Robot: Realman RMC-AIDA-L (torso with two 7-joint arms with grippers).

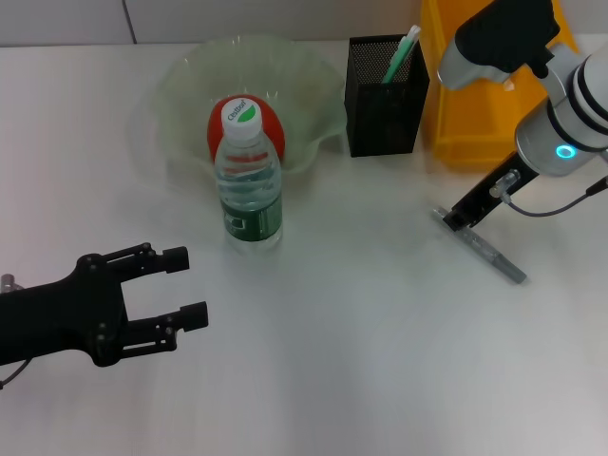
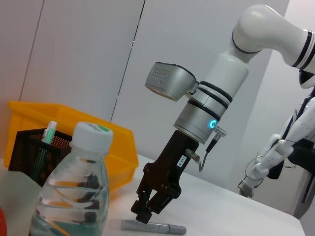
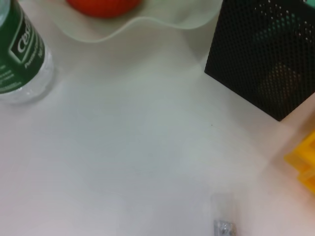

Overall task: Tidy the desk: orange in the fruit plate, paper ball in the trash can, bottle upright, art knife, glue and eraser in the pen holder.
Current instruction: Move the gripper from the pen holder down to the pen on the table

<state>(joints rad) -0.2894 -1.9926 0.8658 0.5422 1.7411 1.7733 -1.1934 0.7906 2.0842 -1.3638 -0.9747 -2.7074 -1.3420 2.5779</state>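
The orange [image 1: 271, 128] lies in the pale green fruit plate [image 1: 185, 90]. In front of the plate the bottle [image 1: 250, 195] stands upright. The black mesh pen holder [image 1: 375, 104] holds a green and white stick [image 1: 401, 52]; I cannot tell what it is. The grey art knife [image 1: 489, 252] lies flat on the table at the right. My right gripper [image 1: 450, 219] is down at its far end, part open just above it [image 2: 153, 227]. My left gripper [image 1: 191, 286] hovers open at the lower left, holding nothing. Paper ball, trash can and eraser are out of view.
A yellow bin [image 1: 480, 114] stands at the back right, beside the pen holder. The right arm [image 1: 560, 123] reaches over it. The table's near edge is out of view.
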